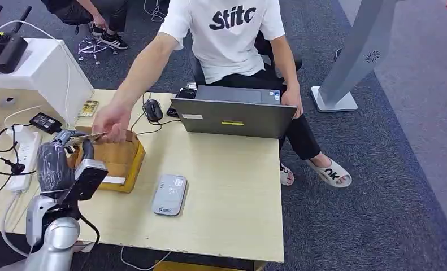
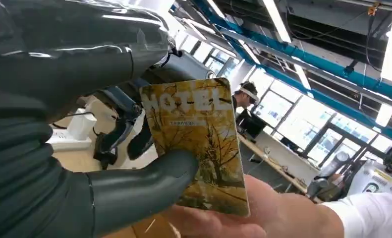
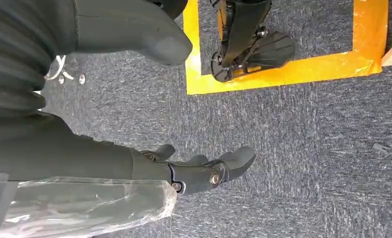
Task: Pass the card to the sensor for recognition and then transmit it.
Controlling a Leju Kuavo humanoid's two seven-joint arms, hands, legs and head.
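Observation:
My left hand (image 1: 60, 155) is raised over the table's left side and pinches a yellow hotel card (image 2: 198, 144) between thumb and fingers. A person's hand (image 1: 112, 121) reaches across from the far side and grips the same card (image 1: 88, 137); in the left wrist view that person's fingers (image 2: 243, 218) lie under the card's far end. The grey card sensor (image 1: 169, 195) lies flat on the table, to the right of my left hand. My right hand (image 3: 184, 171) hangs over grey carpet, fingers slightly apart, holding nothing.
A cardboard box (image 1: 119, 158) stands just right of my left hand. An open laptop (image 1: 232, 113), a mouse (image 1: 152, 110) and a power strip (image 1: 23, 152) with cables share the table (image 1: 232, 192). The seated person is behind the laptop. A white stand (image 1: 345, 68) is at right.

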